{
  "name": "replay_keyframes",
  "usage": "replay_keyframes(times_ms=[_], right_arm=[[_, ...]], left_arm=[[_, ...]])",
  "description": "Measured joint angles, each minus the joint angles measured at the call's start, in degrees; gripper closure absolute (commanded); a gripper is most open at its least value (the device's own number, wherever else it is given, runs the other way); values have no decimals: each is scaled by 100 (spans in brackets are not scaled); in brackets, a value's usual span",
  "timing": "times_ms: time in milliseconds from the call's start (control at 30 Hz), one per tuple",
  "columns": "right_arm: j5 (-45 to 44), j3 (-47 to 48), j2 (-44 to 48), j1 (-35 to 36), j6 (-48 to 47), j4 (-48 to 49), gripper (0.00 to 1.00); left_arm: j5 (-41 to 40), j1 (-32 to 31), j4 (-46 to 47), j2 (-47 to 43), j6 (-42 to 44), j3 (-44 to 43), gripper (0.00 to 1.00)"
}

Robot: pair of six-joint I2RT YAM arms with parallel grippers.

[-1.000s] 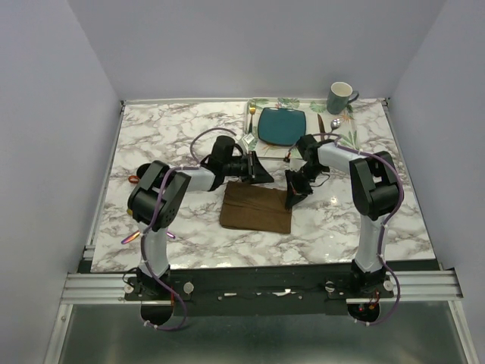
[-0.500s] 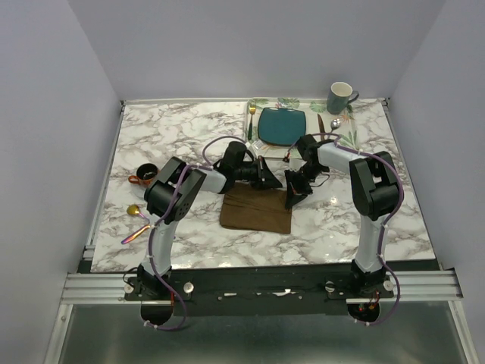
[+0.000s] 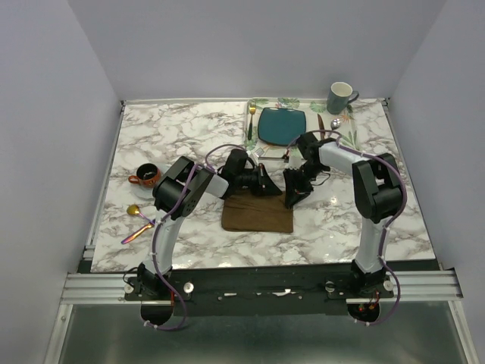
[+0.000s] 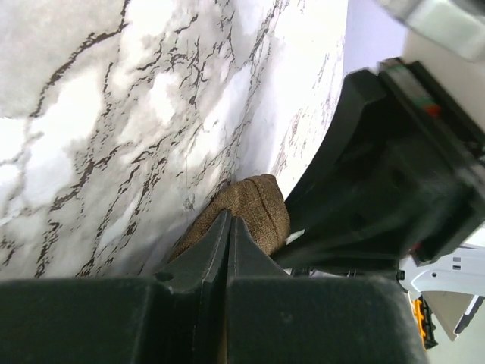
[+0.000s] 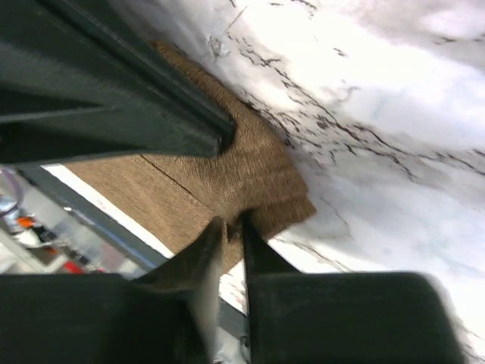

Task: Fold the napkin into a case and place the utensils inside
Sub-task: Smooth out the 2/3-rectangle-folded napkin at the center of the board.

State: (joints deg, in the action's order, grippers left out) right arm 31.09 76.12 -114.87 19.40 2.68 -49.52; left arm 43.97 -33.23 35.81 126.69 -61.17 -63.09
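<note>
The dark brown napkin (image 3: 256,215) lies folded in a rectangle at the table's middle. My left gripper (image 3: 267,184) is at its far edge, shut, with the cloth (image 4: 258,203) bunched at its tips (image 4: 229,220). My right gripper (image 3: 292,199) is at the napkin's far right corner, its jaws (image 5: 231,221) slightly apart at the cloth edge (image 5: 250,171). The two grippers are close together, and each shows in the other's wrist view. The iridescent utensils (image 3: 137,230), one with a golden spoon bowl (image 3: 133,210), lie at the table's left edge, apart from both grippers.
A small dark cup (image 3: 145,174) stands at the left. At the back right a leaf-printed placemat (image 3: 348,136) bears a teal plate (image 3: 282,125), a gold fork (image 3: 251,121), a dark knife (image 3: 320,125) and a grey-green mug (image 3: 341,97).
My left arm has swung right, bringing its gripper closer to the right gripper at the napkin's far edge. The napkin looks shorter front to back. The right gripper has barely moved.
</note>
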Motion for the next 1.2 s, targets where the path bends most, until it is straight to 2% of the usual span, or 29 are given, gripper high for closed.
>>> replay_keyframes(times_ms=[67, 233, 467, 700, 800, 933, 1100, 1200], right_arm=[[9, 0, 105, 0, -162, -24, 55], [138, 26, 498, -42, -538, -275, 55], [787, 358, 774, -74, -573, -210, 64], [1121, 337, 273, -74, 57, 354, 73], [1086, 221, 13, -76, 186, 498, 75], [824, -131, -76, -90, 181, 546, 78], [667, -201, -101, -140, 179, 535, 79], [640, -199, -101, -166, 177, 483, 78]], left_arm=[[0, 2, 17, 9, 4, 0, 94], [0, 17, 17, 11, 35, -2, 87], [-2, 17, -26, 31, 57, -17, 84], [-2, 17, -39, 31, 98, -24, 83], [-4, 17, -44, 31, 133, -28, 75], [44, 39, 0, 9, 151, -44, 58], [153, 111, 2, -267, 251, 74, 55], [282, 299, -146, -839, 400, 411, 55]])
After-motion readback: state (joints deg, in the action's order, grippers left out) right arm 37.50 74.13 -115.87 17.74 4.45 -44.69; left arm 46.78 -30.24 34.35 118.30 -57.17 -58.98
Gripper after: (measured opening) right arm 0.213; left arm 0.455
